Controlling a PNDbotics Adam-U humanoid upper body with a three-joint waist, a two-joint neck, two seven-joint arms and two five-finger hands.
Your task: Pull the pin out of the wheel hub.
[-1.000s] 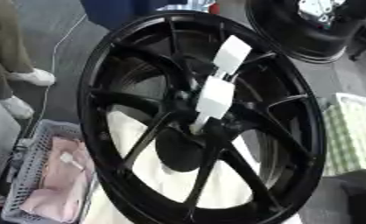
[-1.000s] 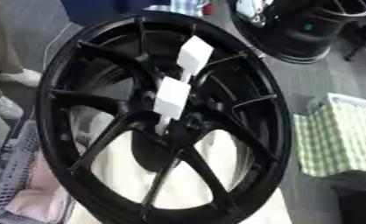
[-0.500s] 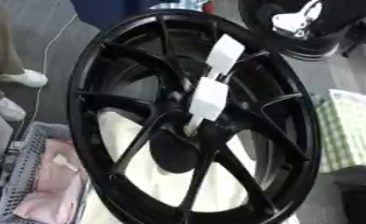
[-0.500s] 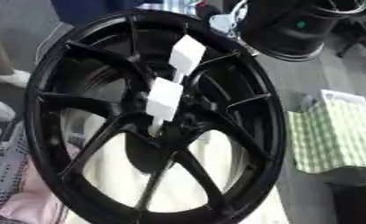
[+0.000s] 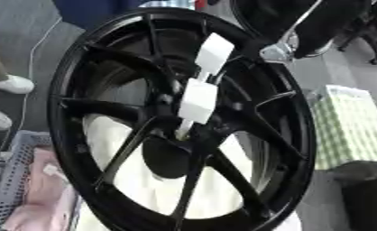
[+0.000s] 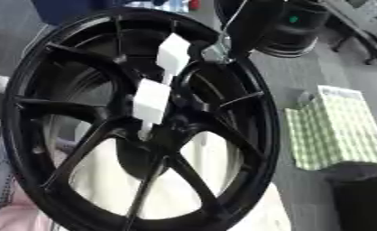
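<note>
The white, blocky plastic pin (image 5: 198,100) stands in the glossy black spoked alloy wheel hub (image 5: 184,135), down and left of the right hand (image 5: 280,48). Its fingers' state cannot be told. Best to grasp the pin's upper block and pull straight along its axis.

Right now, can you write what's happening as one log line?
wheel: flat, face up | pin: white, at hub | right arm: near rim top | left hand: unseen
</note>
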